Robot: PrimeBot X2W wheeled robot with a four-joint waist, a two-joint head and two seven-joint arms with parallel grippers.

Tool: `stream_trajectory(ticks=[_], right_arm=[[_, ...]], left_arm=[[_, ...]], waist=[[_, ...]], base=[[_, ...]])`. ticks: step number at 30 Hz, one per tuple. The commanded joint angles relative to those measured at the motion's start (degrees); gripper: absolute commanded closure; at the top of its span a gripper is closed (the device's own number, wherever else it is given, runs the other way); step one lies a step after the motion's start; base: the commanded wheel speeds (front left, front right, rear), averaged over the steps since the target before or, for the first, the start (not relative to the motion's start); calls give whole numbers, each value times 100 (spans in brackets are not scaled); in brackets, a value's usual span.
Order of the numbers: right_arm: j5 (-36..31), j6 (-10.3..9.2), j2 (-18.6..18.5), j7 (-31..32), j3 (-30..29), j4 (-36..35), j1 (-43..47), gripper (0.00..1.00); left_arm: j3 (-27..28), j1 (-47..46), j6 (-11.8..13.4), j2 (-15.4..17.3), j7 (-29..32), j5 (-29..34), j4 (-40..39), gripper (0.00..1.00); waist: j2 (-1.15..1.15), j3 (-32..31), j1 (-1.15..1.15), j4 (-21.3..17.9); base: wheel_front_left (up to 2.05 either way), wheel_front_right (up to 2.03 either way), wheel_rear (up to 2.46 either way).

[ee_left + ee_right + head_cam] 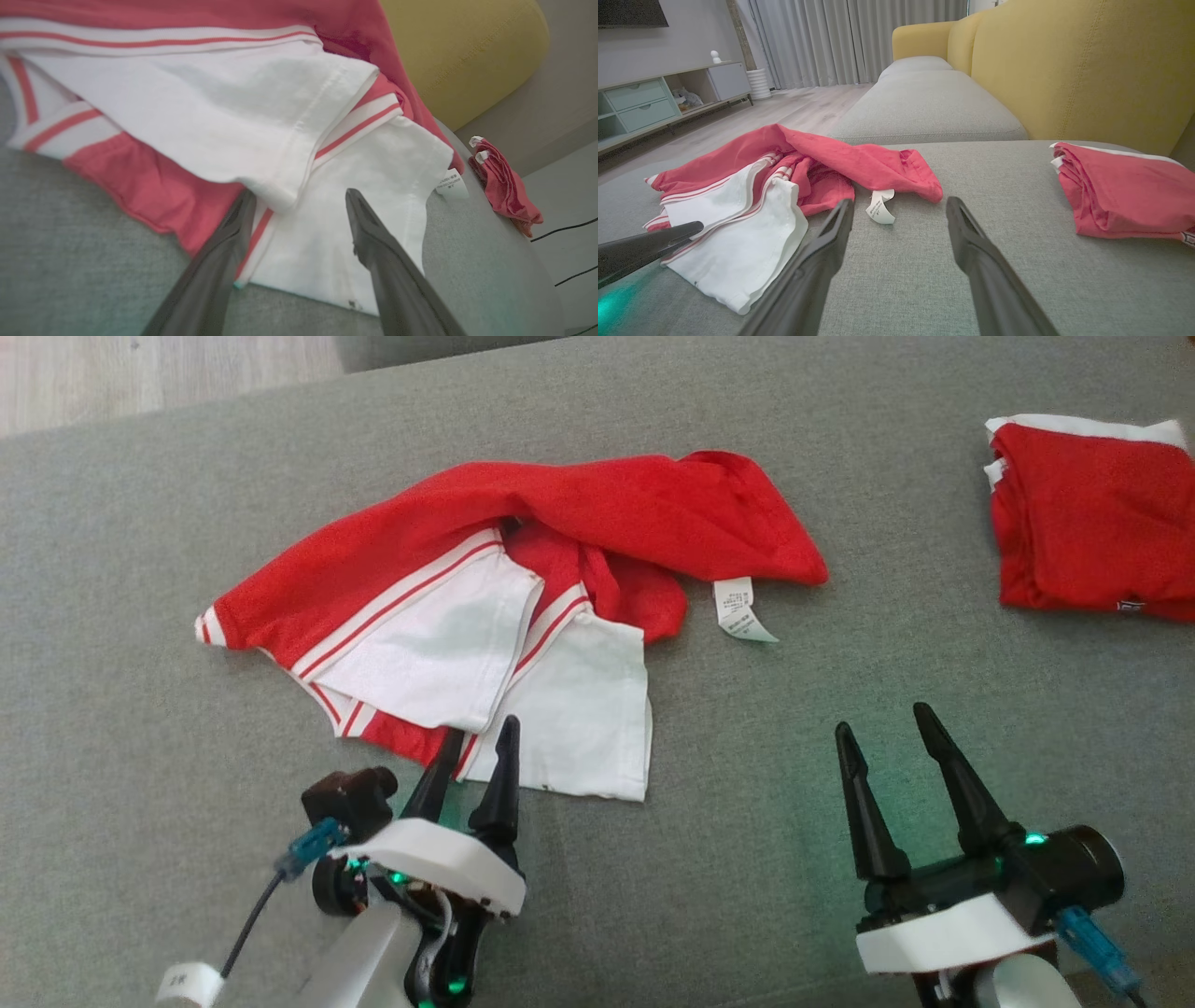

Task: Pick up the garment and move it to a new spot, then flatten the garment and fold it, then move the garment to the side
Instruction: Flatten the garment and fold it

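Note:
A crumpled red garment [597, 509] with white panels and red-white striped trim lies in the middle of the grey sofa cushion [140, 523]; its white care label [739, 609] sticks out on the right. My left gripper [483, 728] is open at the garment's near edge, its fingertips over the white panel [327, 242] and the red hem; nothing is held between them. The left wrist view shows this gripper [300, 193] straddling the striped seam. My right gripper [882, 719] stands open over bare cushion to the right of the garment [752, 186], its fingers apart in the right wrist view [900, 201].
A second red garment [1092, 513], folded, lies at the cushion's far right [1125, 191]. A yellow backrest [1064, 70] rises behind it. Wooden floor [140, 373] shows beyond the cushion's far edge. Bare cushion lies between the two garments.

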Motion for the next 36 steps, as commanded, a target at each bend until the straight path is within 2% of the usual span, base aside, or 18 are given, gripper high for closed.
stream_trajectory(ticks=[1,3,4,5,6,7,16,21,28,32,36], right_arm=[[-62,37,-40,-21,137,-187,-177,0],[-69,37,-40,-21,140,-191,-196,0],[-73,37,-40,-21,140,-193,-202,0],[-80,37,-40,-21,138,-195,-207,0],[-87,37,-40,-21,134,-198,-212,0],[-94,37,-40,-21,130,-199,-215,0],[-205,37,-40,-21,120,-214,-247,0],[-442,37,-40,-21,-9,-59,-542,0],[-642,37,-80,-21,-347,1203,-1418,0],[-863,37,-203,-21,-467,1834,-1937,0],[-732,37,-306,-21,-64,2119,-2185,0]], left_arm=[[203,-195,-43,3,-18,-77,-10,0],[203,-245,-55,2,-26,-84,34,0],[201,-265,-61,2,-32,-86,55,22],[199,-285,-69,1,-39,-90,72,55],[198,-302,-77,1,-48,-95,87,81],[197,-318,-89,0,-62,-100,96,100],[362,-340,-185,215,-461,-90,-429,100],[782,-673,-197,683,-585,-85,-1350,100],[1346,-1524,-152,1459,-309,-38,-1889,100],[1464,-1981,-185,1671,-235,-3,-1908,100],[1429,-2293,-255,1735,-143,-40,-1818,100]], waist=[[0,39,0,2],[0,70,0,4],[0,81,0,6],[0,93,0,10],[0,103,0,15],[0,109,0,20],[0,37,0,234],[0,122,0,498],[0,391,0,729],[0,522,0,830],[0,588,0,918]], base=[[0,0,0],[0,0,0],[0,0,0],[0,0,0],[0,0,0],[0,0,0],[0,0,0],[0,0,0],[0,0,0],[0,0,0],[0,0,0]])
